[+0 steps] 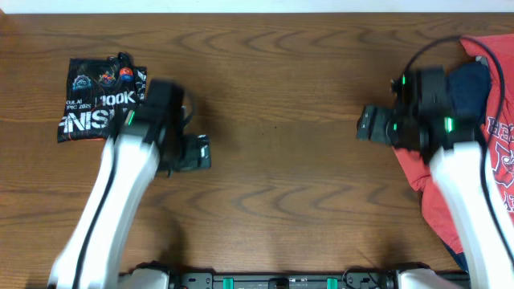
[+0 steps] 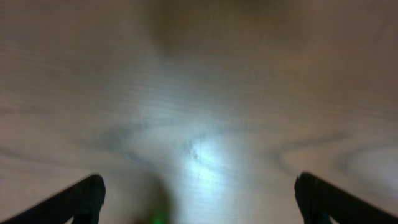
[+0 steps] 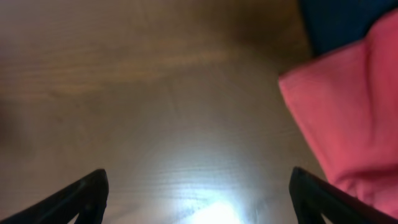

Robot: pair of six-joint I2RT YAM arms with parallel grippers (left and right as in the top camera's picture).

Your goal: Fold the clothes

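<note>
The black jersey (image 1: 95, 100) lies folded into a small rectangle at the table's far left, its white lettering up. My left gripper (image 1: 195, 152) hovers to its right over bare wood, open and empty; the left wrist view shows only wood between the fingers (image 2: 198, 193). A red T-shirt (image 1: 490, 152) lies spread at the right edge with a navy T-shirt (image 1: 470, 84) bunched on it. My right gripper (image 1: 371, 125) is open and empty just left of the red shirt, whose edge shows in the right wrist view (image 3: 354, 112) beside the fingers (image 3: 198, 193).
The wooden table (image 1: 281, 80) runs between the two arms. The robot base (image 1: 281, 281) sits along the front edge. Black cables loop over the clothes at the far right.
</note>
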